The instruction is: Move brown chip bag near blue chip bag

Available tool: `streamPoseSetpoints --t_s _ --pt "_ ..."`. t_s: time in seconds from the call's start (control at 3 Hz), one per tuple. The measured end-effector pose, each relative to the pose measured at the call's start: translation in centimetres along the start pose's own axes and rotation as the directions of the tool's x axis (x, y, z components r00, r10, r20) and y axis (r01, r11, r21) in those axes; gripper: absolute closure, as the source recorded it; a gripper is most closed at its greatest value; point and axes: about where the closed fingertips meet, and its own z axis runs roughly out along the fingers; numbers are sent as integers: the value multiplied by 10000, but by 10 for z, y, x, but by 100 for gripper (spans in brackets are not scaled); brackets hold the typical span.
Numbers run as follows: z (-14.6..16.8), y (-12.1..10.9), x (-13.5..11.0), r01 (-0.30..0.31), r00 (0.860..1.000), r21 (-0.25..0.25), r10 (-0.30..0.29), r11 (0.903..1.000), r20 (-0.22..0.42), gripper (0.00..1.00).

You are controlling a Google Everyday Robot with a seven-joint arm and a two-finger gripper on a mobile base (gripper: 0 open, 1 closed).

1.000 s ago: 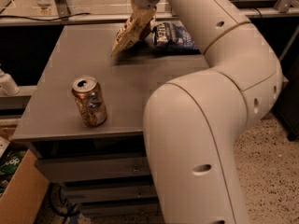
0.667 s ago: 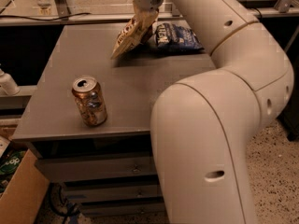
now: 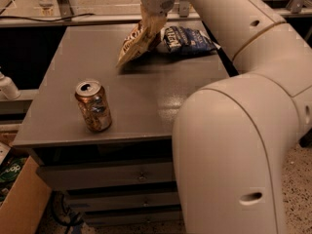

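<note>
Gripper (image 3: 152, 23) at table's (image 3: 156, 94) far edge, opening at upper end of brown chip bag (image 3: 133, 46). Bag slants down toward 7 o'clock from gripper, tan end low. Blue chip bag (image 3: 187, 38) lies just beside, at 3 o'clock. Soda can (image 3: 93, 106) upright, well apart, 7 o'clock.

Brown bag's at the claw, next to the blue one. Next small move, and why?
Probably keep opening and let go. The claw is already releasing the tilted brown chip bag, its low end at the table, right beside the blue chip bag, so it looks near enough.
</note>
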Motion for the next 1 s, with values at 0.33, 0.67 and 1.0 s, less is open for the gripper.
streamPoseSetpoints --t_s 0.33,0.67,1.0 --pt "-2 6 -1 -88 9999 -28 88 10000 103 12" --pt "-3 11 -2 -154 9997 -60 155 9999 173 0" --pt "-10 22 8 -522 9980 -52 524 9986 361 0"
